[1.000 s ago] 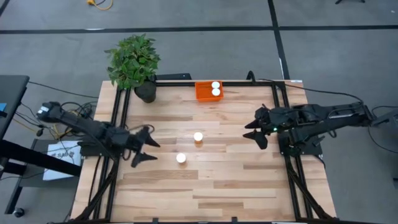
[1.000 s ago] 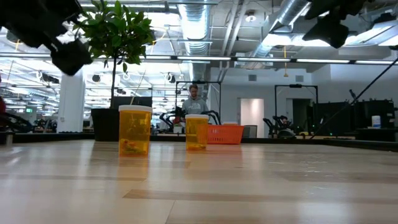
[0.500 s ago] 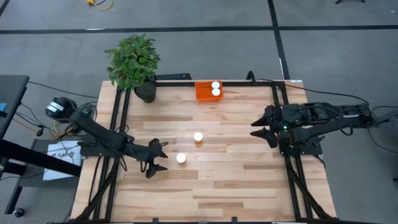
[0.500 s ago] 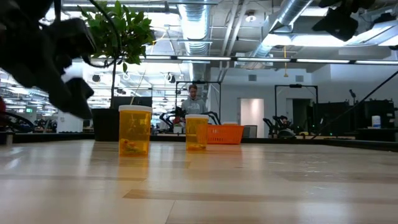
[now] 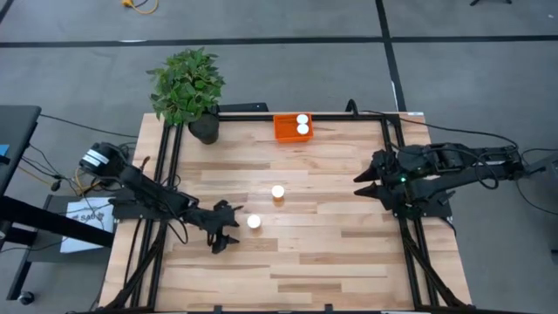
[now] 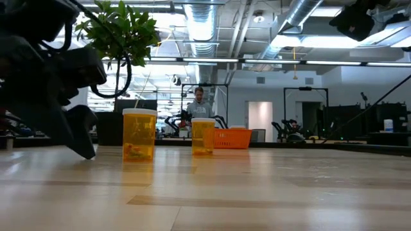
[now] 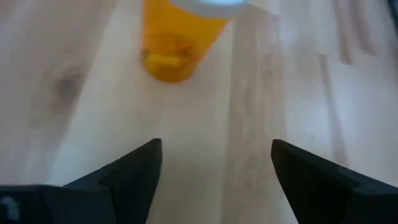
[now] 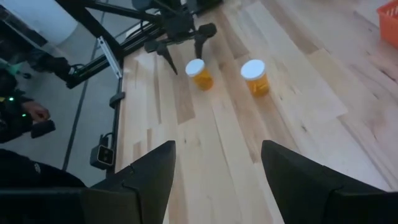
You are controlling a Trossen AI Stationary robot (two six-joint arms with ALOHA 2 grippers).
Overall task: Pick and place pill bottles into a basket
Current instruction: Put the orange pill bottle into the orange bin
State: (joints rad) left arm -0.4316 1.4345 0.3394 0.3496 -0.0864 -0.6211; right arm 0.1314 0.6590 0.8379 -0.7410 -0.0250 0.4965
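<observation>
Round white-capped amber bottle [image 5: 254,221], left tool [image 5: 226,227] open beside, seemingly apart

4 pill bottles: 2 in the basket [image 5: 288,129], caps at [image 5: 302,119] and [image 5: 302,129]; 2 standing on the table [image 5: 349,253], at [image 5: 278,193] and [image 5: 254,222]. 1 basket. 1 potted plant [image 5: 187,87]. 2 arms, 2 grippers: left gripper [image 5: 228,228], right gripper [image 5: 368,185]. 1 person [image 6: 200,102] in the room behind.
</observation>
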